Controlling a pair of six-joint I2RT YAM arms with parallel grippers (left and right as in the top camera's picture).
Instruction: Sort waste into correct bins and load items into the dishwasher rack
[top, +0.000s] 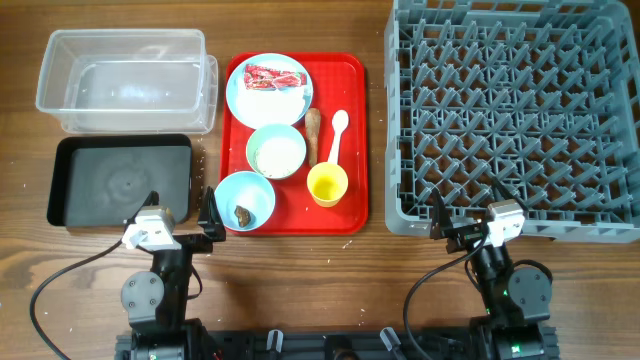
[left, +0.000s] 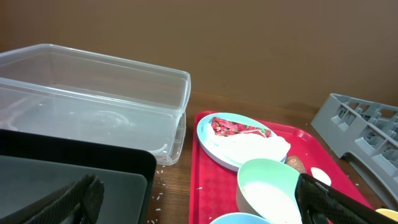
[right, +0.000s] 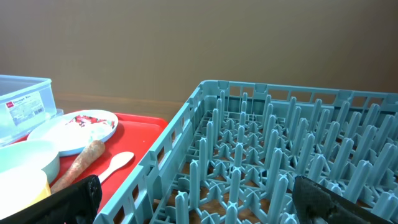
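Note:
A red-and-white wrapper (top: 273, 78) lies on the light blue plate (top: 245, 97) at the back of the red tray (top: 352, 140). One pale bowl (top: 276, 152) holds white rice, and the other (top: 232, 192) holds a small dark chunk (top: 244, 213). The brown food piece (top: 313, 130), white spoon (top: 338, 130) and yellow cup (top: 327, 184) sit beside them. Loose rice grains (left: 158, 186) lie between the black tray (top: 120, 180) and the red tray. The clear tub (top: 120, 80) stands behind. The grey rack (top: 515, 115) is at the right. My left gripper (top: 182, 208) and right gripper (top: 467, 208) are open and empty, near the front.
The left wrist view shows the plate (left: 217, 149), wrapper (left: 233, 129) and rice bowl (left: 267, 190) ahead of the left gripper (left: 199, 208). The right gripper (right: 199, 205) faces the rack's front left corner (right: 186, 118).

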